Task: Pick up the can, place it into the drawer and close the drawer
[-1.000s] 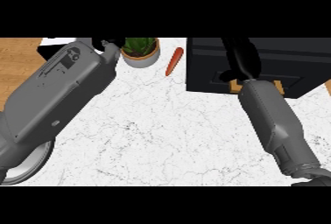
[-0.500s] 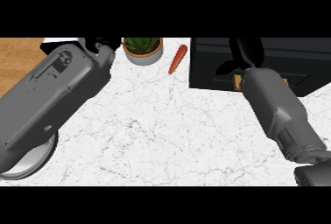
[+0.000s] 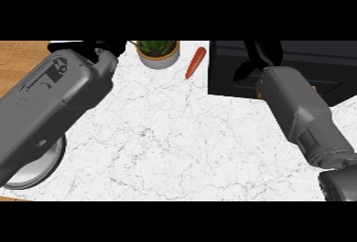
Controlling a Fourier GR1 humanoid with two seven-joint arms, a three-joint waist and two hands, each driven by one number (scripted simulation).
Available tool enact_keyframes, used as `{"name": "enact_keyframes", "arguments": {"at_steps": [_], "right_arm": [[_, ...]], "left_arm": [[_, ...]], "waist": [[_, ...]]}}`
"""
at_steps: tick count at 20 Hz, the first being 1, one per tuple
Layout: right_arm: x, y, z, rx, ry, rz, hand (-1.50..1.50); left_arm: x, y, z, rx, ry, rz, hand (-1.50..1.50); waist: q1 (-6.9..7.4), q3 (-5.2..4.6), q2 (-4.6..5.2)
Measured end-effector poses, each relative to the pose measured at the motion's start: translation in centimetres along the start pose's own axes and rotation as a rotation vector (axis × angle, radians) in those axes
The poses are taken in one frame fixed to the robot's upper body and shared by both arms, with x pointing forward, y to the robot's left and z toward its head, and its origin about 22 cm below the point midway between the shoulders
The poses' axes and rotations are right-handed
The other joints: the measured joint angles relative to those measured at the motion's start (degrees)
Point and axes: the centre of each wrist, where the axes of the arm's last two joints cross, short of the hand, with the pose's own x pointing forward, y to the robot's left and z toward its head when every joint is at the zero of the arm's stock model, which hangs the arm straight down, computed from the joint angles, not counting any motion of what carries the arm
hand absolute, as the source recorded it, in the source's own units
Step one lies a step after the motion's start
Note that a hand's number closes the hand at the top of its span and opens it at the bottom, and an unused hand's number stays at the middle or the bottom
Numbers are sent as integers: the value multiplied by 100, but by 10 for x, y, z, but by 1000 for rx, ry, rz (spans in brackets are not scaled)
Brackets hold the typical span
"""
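The black drawer fills the top right corner of the head view. My right hand lies over its left part with the fingers stretched away from me and the thumb near the drawer's front edge; the grey right forearm runs up from the lower right. No can shows anywhere in the view. My left hand sits at the top left, mostly cut off by the view's edge, behind the bulky left forearm.
A potted plant stands at the back of the white marble counter, with an orange carrot just right of it. A grey plate peeks out under the left forearm. A wooden surface borders the far left.
My right forearm and hand have pushed farther away from me, over the drawer. The left arm has shifted slightly.
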Motion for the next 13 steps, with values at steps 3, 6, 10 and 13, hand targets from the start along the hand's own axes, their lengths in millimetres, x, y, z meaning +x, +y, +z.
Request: {"name": "enact_keyframes", "arguments": {"at_steps": [3,6,10,13], "right_arm": [[6,-2,-4,29,-11,-105,-150],[5,-4,-5,39,8,-245,-150],[4,-8,-9,25,47,-454,-150],[3,-12,-12,-1,69,-583,-150]], "left_arm": [[0,-1,3,-3,-2,4,-150],[0,0,5,-1,-2,7,-150],[-1,5,6,4,1,6,-150],[1,8,8,5,-2,3,-150]], "waist": [[-11,15,38],[-35,16,39],[-77,24,25],[-70,10,-11]]}}
